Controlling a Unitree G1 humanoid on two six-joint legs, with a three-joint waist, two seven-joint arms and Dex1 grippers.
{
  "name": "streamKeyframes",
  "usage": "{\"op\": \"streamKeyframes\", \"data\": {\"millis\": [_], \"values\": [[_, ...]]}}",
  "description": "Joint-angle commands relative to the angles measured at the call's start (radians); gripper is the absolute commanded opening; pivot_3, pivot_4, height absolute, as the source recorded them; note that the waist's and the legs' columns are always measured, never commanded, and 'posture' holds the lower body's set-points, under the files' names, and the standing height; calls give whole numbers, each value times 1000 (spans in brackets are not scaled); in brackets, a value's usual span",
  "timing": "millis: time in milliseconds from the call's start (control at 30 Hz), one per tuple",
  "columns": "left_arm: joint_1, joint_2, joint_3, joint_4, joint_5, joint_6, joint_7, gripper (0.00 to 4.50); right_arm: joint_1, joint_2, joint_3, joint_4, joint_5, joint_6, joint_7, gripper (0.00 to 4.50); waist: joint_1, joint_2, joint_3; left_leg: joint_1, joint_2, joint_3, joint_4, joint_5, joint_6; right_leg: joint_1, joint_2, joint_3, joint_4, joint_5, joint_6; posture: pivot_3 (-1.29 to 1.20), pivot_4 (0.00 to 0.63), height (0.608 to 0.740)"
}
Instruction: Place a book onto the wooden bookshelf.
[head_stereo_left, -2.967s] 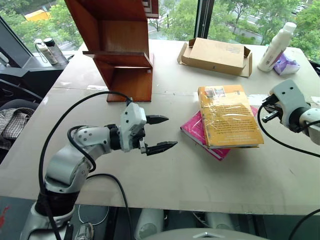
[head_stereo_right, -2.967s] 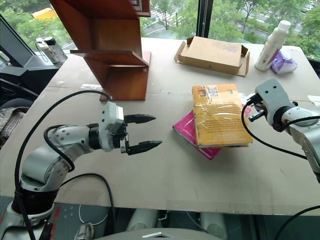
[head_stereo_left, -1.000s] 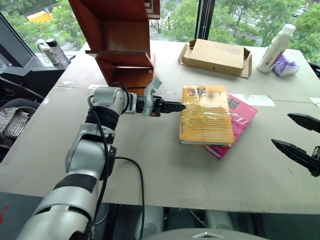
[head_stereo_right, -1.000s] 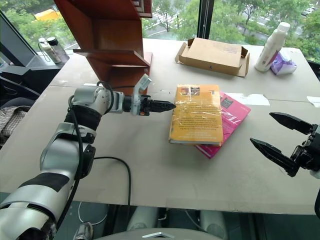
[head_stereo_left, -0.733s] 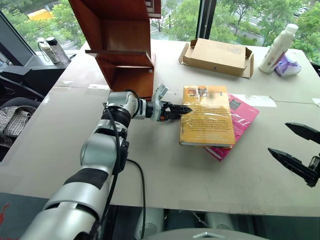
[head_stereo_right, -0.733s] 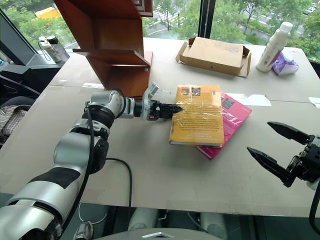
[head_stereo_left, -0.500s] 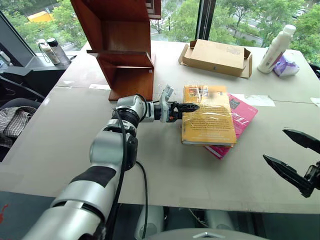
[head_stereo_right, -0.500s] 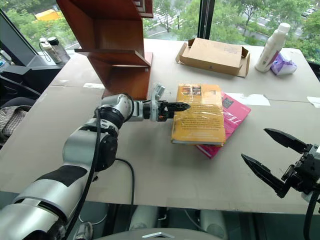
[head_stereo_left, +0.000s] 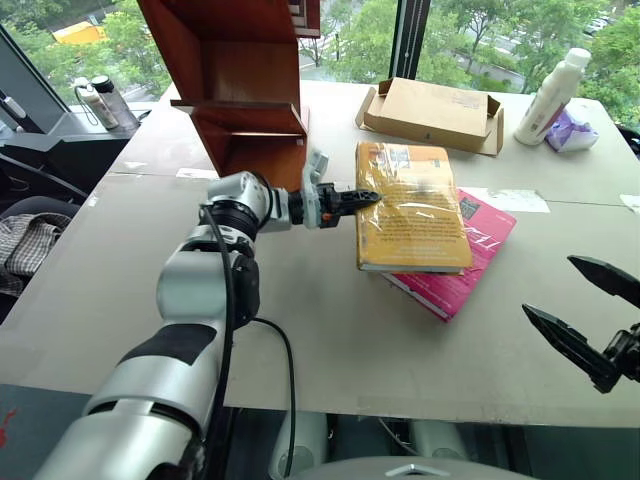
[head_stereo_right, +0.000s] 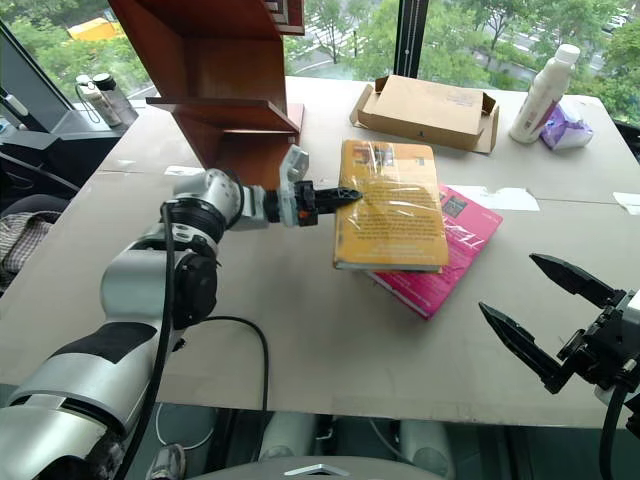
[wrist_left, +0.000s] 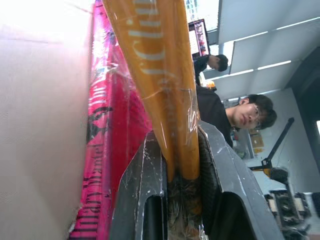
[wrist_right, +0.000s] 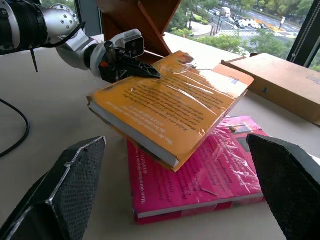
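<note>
The book (head_stereo_left: 412, 205), yellow-orange in glossy wrap, hangs tilted just above a pink book (head_stereo_left: 465, 270) at mid-table. My left gripper (head_stereo_left: 365, 197) is shut on its left long edge, and the left wrist view has both fingers (wrist_left: 140, 190) pressed on the book's (wrist_left: 160, 75) covers. The wooden bookshelf (head_stereo_left: 240, 80), reddish-brown, stands at the back left, close behind the left wrist. My right gripper (head_stereo_left: 552, 287) stands open near the table's front right, apart from both books, with nothing between its fingers.
A flat cardboard box (head_stereo_left: 432, 112) lies at the back centre. A white bottle (head_stereo_left: 553, 85) and a purple packet (head_stereo_left: 572, 130) stand at the back right. A white paper (head_stereo_left: 505, 198) lies beside the pink book. People (wrist_left: 245, 112) are behind the table in the left wrist view.
My left gripper closed on the book's left edge and raised it, so the book now tilts clear of the pink book. The right gripper has moved away from the books and opened.
</note>
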Motion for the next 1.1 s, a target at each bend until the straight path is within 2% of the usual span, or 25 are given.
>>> {"op": "streamKeyframes", "data": {"millis": [33,133,200,300,400,533,767,1000,1100], "values": [[-6,28,-37,-365,-64,67,-28,219,-20,-14,-23,19,31,-32,-16,4500,2,0,0,0,0,0,0,0,0,0,0,0,0,0,0,0,150,733],[70,45,-94,-708,-47,-29,23,219,-63,-32,-36,44,67,-41,-25,4500,2,0,0,0,0,0,0,0,0,1,-2,2,0,0,0,0,150,733],[104,69,-123,-874,-31,-113,36,219,-90,-49,-38,64,82,-46,-25,4500,2,0,0,1,0,1,0,0,0,2,-3,5,-1,0,0,0,150,733],[77,104,-123,-993,7,-235,95,219,-139,-82,-41,92,122,-46,-30,4500,1,0,0,1,0,0,0,0,0,2,-2,5,0,-2,-3,0,150,733],[55,182,-201,-1045,151,-506,110,219,-197,-124,-28,126,137,-42,-28,4500,-1,1,0,3,0,1,0,0,0,2,-1,6,1,-2,-4,0,150,733],[-8,318,-324,-966,399,-917,119,219,-323,-163,50,216,103,-55,-6,4500,3,1,0,4,0,2,0,0,0,3,1,5,1,-2,-4,0,150,733],[-142,491,-408,-754,632,-1289,107,219,-486,-166,201,324,35,-71,63,4500,3,0,1,2,0,3,2,-1,1,2,1,4,-1,-2,-3,0,150,733],[-196,595,-483,-603,837,-1331,68,219,-535,-152,246,331,13,-74,82,4500,2,1,2,1,0,5,2,-1,2,2,1,4,-1,0,1,0,150,733],[-189,597,-547,-519,937,-1257,26,219,-511,-147,229,322,17,-77,94,4500,2,0,2,1,0,5,2,-1,2,1,1,4,0,0,2,0,150,733]]}}
